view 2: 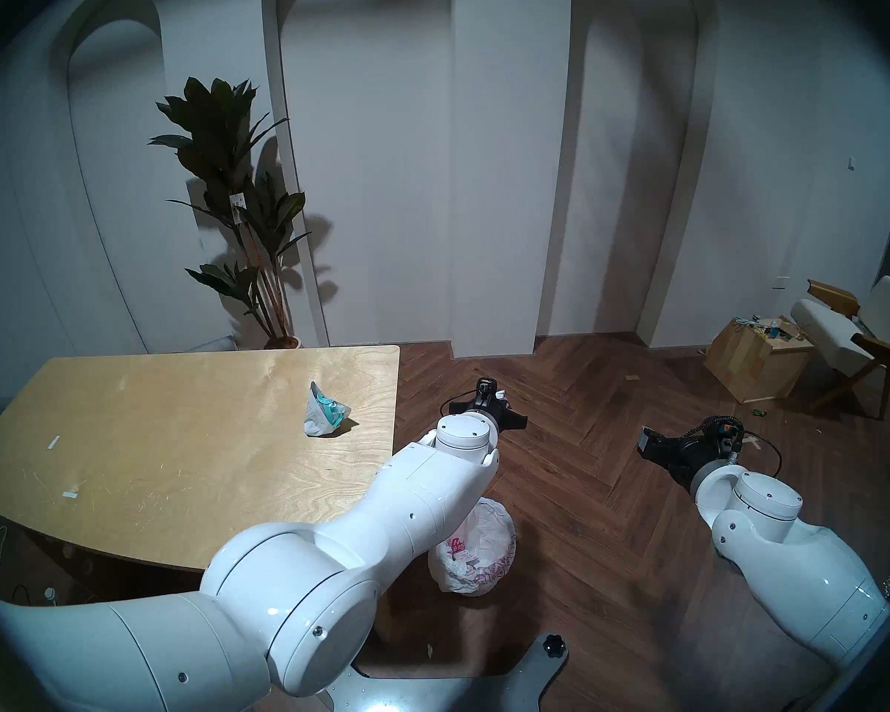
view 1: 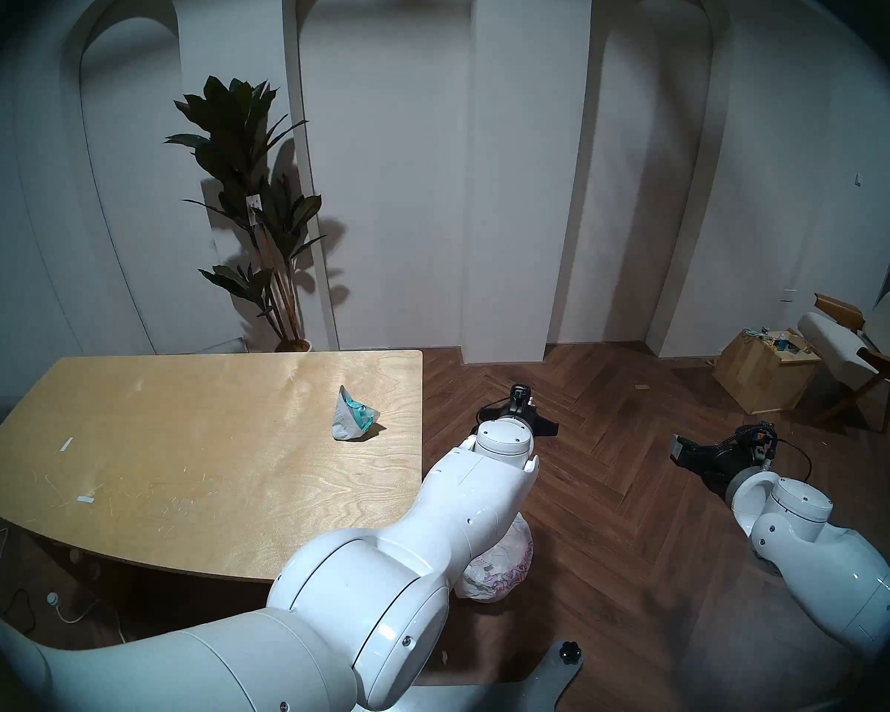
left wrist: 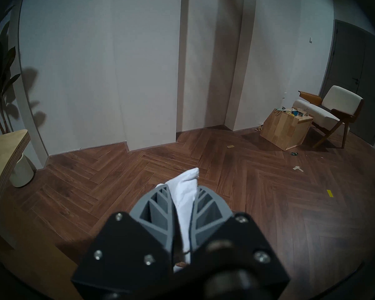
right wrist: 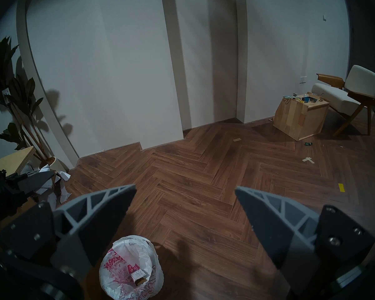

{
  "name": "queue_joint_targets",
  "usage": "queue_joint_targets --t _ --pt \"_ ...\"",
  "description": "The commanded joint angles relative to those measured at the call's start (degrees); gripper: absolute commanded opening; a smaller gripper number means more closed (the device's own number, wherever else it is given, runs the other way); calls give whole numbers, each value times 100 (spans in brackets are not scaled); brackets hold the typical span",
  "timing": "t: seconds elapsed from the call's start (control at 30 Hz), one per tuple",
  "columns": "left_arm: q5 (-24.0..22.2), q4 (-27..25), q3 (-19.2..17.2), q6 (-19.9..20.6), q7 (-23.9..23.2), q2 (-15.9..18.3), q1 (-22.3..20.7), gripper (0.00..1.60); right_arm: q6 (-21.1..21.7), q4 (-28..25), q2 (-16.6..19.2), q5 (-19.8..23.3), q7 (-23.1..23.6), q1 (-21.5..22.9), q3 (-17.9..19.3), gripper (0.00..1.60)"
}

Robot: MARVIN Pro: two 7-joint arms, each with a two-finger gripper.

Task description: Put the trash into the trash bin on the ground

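Holding a crumpled paper wad tight, the left gripper has its gray fingers squeezed on both sides of the white paper. The left arm reaches out past the tabletop, over the brown wood floor. The trash bin stands on the floor beside the tabletop, partly under the left arm. It is small and round, with a crinkly white bag with red-pink print. From the right wrist view a small torn cardboard box lies inside the bin. The right gripper hangs over the floor, well apart from the left one, and its fingers are spread wide with nothing between them. A crumpled wrapper with teal print sits alone on the tabletop near the far right edge. Two small white tape strips lie on the left part of the tabletop.
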Motion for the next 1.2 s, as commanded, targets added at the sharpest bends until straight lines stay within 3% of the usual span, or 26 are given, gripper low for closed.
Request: queue_joint_targets --t 0.0,0.57,1.17 --pt "-14 200 -19 -274 -50 -149 -428 0 -23 -50 1 8 -8 31 50 160" --pt "-120 798 -84 -578 -143 -194 -671 0 -23 -45 1 3 -2 35 46 160" --pt "-109 1069 -91 -812 -173 -265 -812 0 -23 -41 0 -3 2 38 44 160"
